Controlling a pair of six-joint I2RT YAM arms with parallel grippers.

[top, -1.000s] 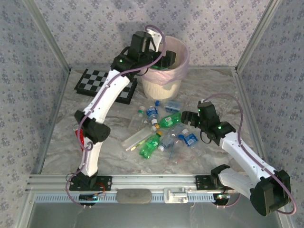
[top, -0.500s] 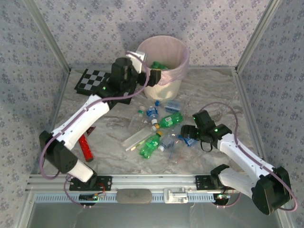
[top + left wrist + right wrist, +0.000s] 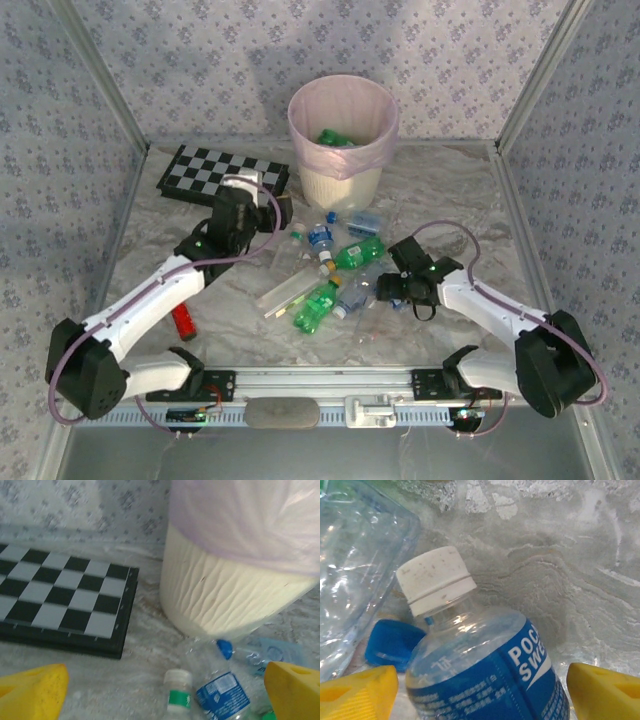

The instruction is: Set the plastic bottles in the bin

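Soft, even light; faint shadows; wrist close-ups slightly blurred.

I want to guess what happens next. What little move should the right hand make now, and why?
Probably close the right hand on the blue-labelled bottle. Its yellow fingers sit on either side of the bottle, seemingly not squeezing yet, so a grip looks ready.

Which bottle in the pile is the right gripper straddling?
The clear bottle with the blue label and white cap: it alone lies between the right gripper's yellow fingers.
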